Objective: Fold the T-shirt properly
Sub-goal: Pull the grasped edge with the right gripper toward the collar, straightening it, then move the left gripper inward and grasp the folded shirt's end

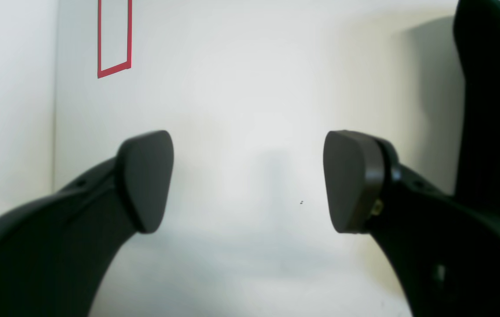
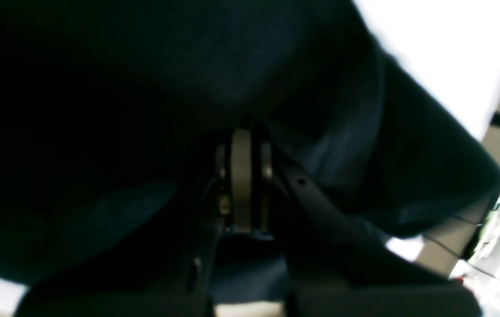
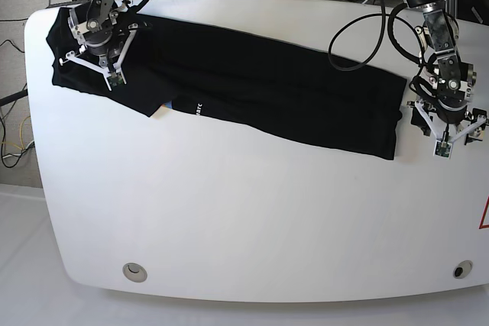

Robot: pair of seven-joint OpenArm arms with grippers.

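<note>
Base view showed the white bench point(image 3: 229, 211) bare along its near side, with two small round fittings point(image 3: 134, 270) close to the near edge. Beyond that bare stretch lay the T-shirt point(image 3: 275, 93), a long black band stretched across the far half of the bench, a tiny white print point(image 3: 195, 108) showing on its near edge.

At the shirt's one end the left hand point(image 3: 445, 141) hung just beside the cloth, apart from it. In the left wrist view its pads point(image 1: 146, 180) stood wide open over white bench with nothing between them, and the dark shirt sat only at the edge of that picture. A red tape outline point(image 1: 114, 39) lay farther off from the shirt.

At the shirt's other end the right hand point(image 3: 99, 40) sat on the cloth. From its wrist camera the right hand point(image 2: 242, 176) looked shut, with black fabric bunched all round it; it seemed to be pinching the shirt, though the exact fold it held was too dark to make out.

To my eye the step was taking hold of both ends. The left hand would need to reach the shirt's corner and take a clean single edge, so the two ends could be carried evenly.

Past the shirt, cables point(image 3: 367, 28) looped near the left arm, close enough to snag.
</note>
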